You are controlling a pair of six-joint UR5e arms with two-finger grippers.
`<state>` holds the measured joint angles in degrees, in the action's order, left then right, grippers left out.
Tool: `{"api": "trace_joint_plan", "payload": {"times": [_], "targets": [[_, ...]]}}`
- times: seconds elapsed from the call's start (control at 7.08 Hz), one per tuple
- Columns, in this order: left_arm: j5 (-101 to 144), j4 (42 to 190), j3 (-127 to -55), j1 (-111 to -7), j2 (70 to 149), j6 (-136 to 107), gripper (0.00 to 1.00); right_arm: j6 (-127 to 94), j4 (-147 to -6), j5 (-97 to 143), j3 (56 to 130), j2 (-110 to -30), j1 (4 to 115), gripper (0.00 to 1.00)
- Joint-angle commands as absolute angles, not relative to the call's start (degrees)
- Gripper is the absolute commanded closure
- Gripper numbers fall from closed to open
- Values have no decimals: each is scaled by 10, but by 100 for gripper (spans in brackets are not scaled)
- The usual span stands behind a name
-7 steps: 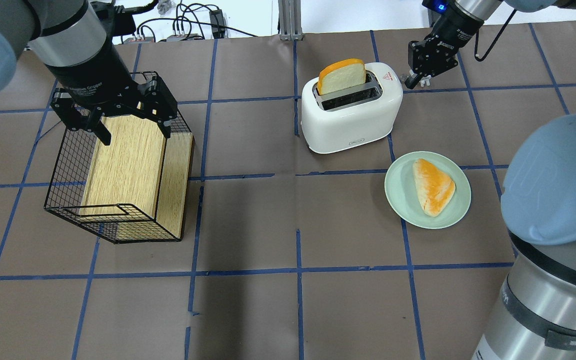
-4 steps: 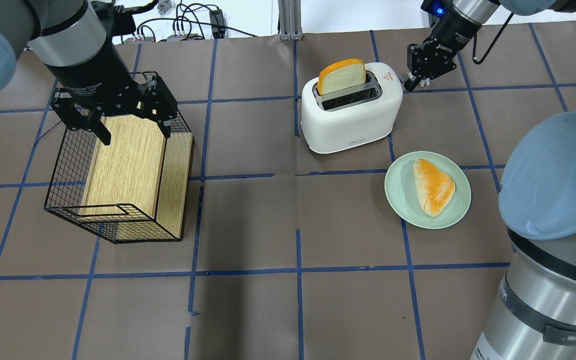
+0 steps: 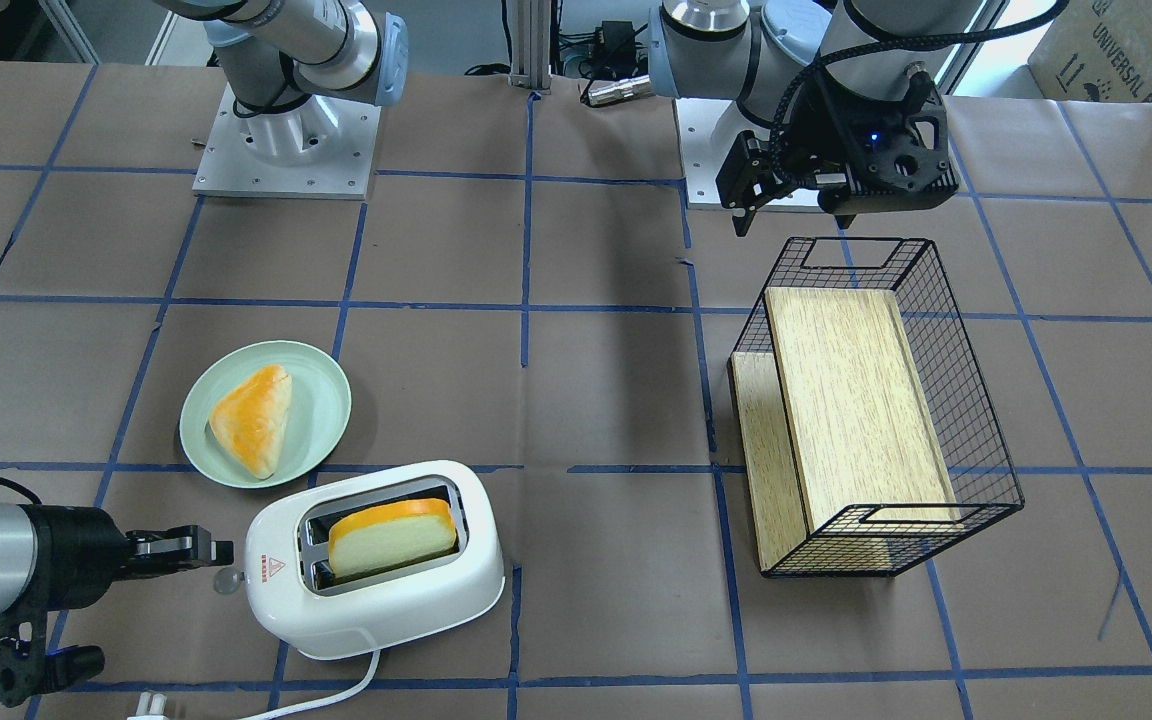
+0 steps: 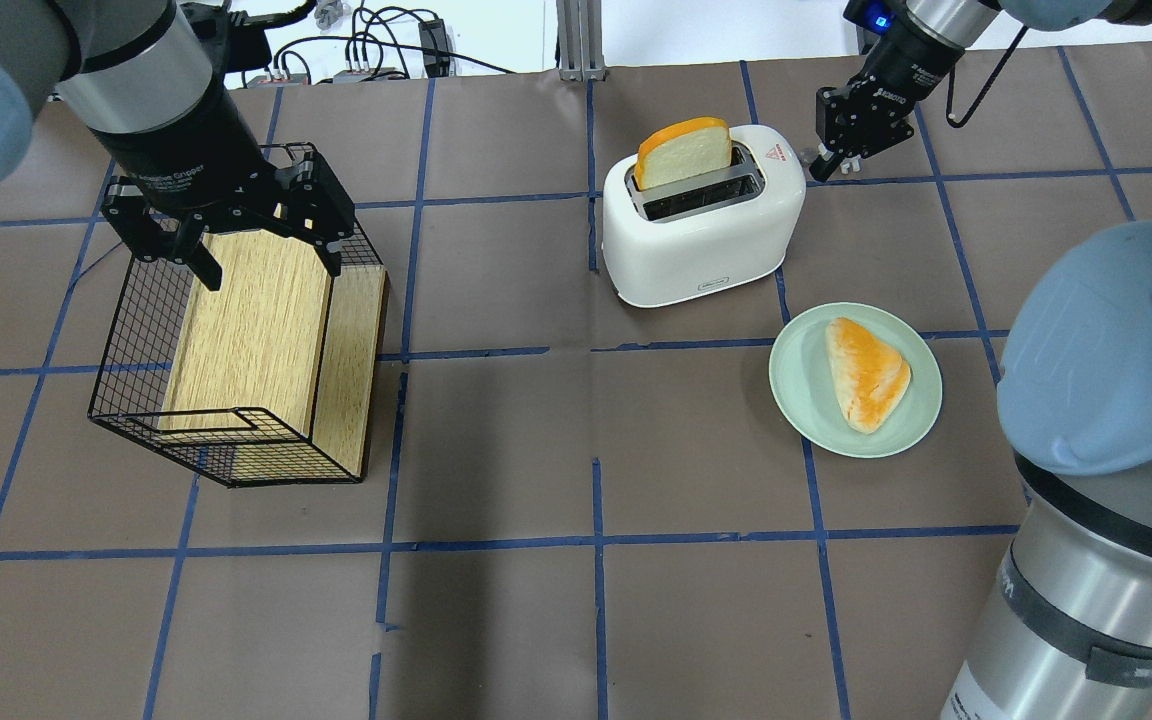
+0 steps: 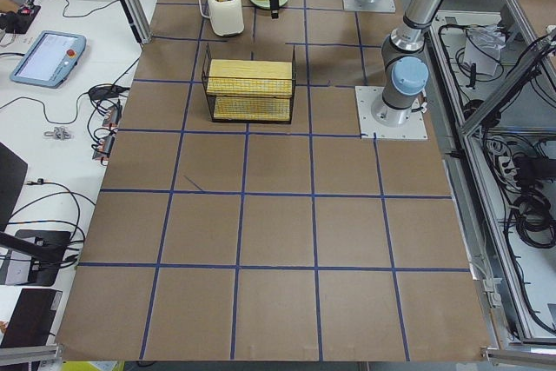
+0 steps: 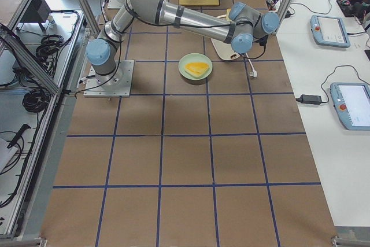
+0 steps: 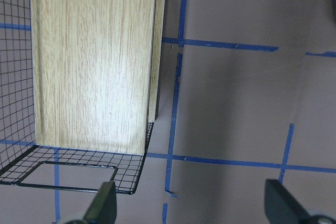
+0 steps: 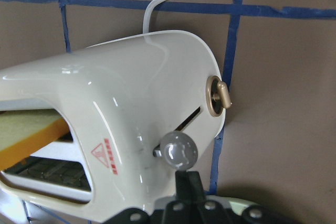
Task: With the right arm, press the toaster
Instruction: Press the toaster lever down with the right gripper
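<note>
Jaws, right black two-finger gripper point(image 8: 187, 178): together, tips just beside clear round lever knob point(image 8: 177, 150) at end of rounded white plastic two-slot toaster point(image 4: 706, 235), nr pale-green plate point(image 4: 801, 395). Left gripper point(image 4: 271, 268): jaws apart, above black wire basket point(image 4: 131, 340). Red triangle label point(image 4: 774, 153): txt illegible.

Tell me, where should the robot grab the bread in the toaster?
Probably by its top edge, coming straight down from above. The bread slice stands upright in a slot of the toaster with only its upper part sticking out, so a pinch across its two flat faces fits best.
</note>
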<state>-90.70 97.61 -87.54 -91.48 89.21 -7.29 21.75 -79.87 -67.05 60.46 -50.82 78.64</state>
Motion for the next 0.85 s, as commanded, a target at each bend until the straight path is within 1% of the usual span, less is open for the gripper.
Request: {"api": "trace_joint_plan", "payload": {"times": [0.0,0.14,0.71], "targets": [[-907,976,-875,-915,892,-73,0,216,-761,-671,555,-507,787,98],[-907,976,-875,-915,892,-73,0,216,-744,-671,539,-503,788,98],[-907,976,-875,-915,892,-73,0,217,-755,-670,534,-471,791,98]]}}
